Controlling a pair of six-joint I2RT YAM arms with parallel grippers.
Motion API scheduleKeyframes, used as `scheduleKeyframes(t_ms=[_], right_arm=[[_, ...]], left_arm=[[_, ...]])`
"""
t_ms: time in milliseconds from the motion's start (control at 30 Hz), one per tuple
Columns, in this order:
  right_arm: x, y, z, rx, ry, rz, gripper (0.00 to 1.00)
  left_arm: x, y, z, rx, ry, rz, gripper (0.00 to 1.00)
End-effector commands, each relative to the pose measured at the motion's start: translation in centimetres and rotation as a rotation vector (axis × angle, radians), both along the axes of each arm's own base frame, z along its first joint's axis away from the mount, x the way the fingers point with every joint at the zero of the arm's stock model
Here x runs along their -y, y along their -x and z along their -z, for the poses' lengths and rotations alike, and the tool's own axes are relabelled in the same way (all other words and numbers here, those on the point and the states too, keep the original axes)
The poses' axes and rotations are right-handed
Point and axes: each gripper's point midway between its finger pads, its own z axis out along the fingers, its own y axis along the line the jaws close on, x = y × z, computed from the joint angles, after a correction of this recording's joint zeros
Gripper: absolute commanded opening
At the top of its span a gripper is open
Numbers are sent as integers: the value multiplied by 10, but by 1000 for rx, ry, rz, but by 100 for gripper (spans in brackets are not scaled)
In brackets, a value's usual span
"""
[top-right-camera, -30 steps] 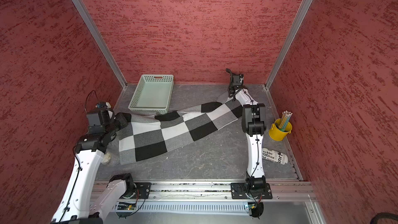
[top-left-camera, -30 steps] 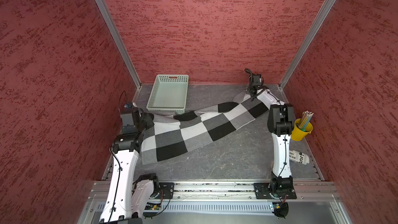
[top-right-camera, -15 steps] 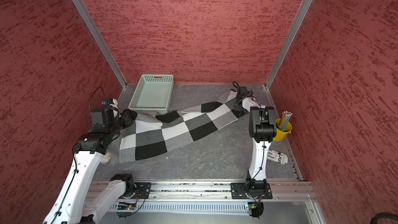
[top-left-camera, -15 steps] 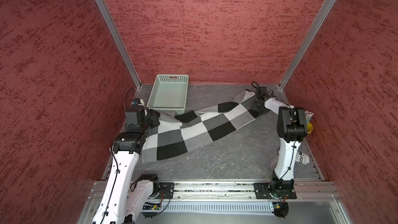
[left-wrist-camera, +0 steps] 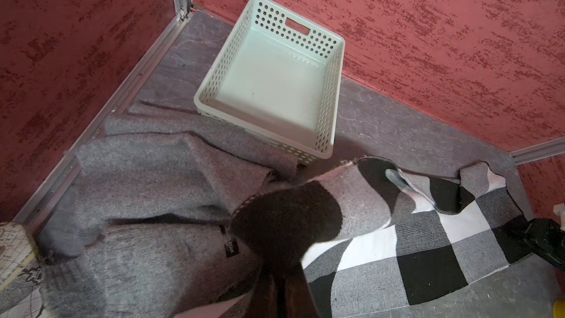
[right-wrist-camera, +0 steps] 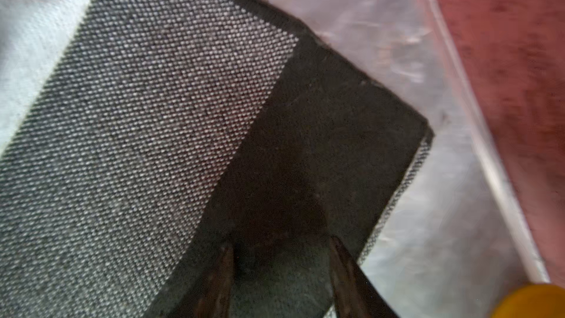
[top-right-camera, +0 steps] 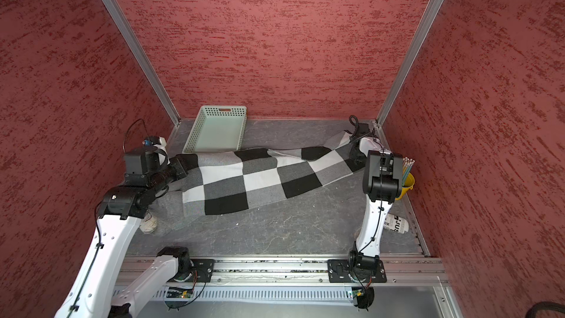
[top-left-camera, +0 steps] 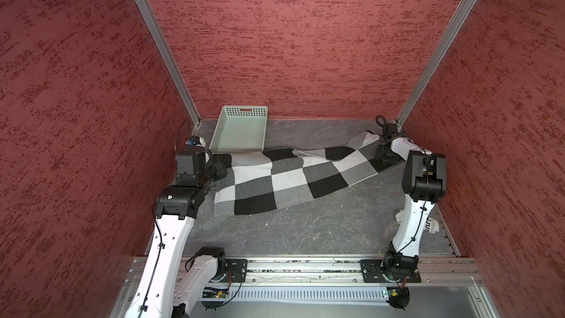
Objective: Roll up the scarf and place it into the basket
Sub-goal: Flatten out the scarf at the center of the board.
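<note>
Scarf (top-left-camera: 284, 179) isn't rolled yet. It lies spread slantwise across the desk (top-left-camera: 305, 231), from the left side to the far right corner. Its far edge butts against the near wall of the basket (top-left-camera: 232, 113). The left wrist view shows the basket with nothing in it.

Left gripper (top-left-camera: 220, 166): jaws closed on the scarf's left end, with cloth bunched and humped over them in the left wrist view. I read this as an anchor grip, holding that end so the length can be pulled straight.

Right gripper (right-wrist-camera: 286, 258): down on the black corner square at the opposite end. Jaws are apart with flat cloth between the tips and no pinched fold visible, so it's open, not gripping. It's probably lining up to take that corner.

My read is that the step in hand is straightening, one arm per end, since a roll needs a flat strip. Risk — the right corner sits close to the wall rail and near the yellow pencil bucket (top-right-camera: 406, 180), so there's little room to work.
</note>
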Motion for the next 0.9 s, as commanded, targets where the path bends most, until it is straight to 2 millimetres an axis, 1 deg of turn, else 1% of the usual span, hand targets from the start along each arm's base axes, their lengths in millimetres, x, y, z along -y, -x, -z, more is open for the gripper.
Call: scheduleKeyframes(t_ms=[0,67,133,200,267,367,467,533,633,733,867], right_arm=[[24,60,37,-266,25,38,51],[36,62,34,-268,37,66,50],[41,61,24,-254,43,78,49],[35,53,16,-213,10,73,49],[27,46,2,-173,13,63,49],[11,32,-22,-108,51,43,54],[-14,12,-44,-21,62,14,58],[-43,-7,-57,45,61,-37,59],[-80,-38,-71,119,79,-106,59],[-98,-66,-79,161,103,-127,60],[-103,-96,-70,146,101,-134,59]], left_arm=[[12,-5,4,-2,43,36,0],[21,-6,13,-21,69,55,0],[33,-4,25,-43,95,77,0],[39,-1,39,-80,105,83,0],[44,4,55,-119,108,88,0],[45,12,77,-181,108,76,0],[43,18,91,-225,109,65,0],[41,18,96,-238,99,55,0],[39,17,101,-238,93,43,0],[40,15,104,-239,96,42,0],[40,14,107,-243,95,37,0]])
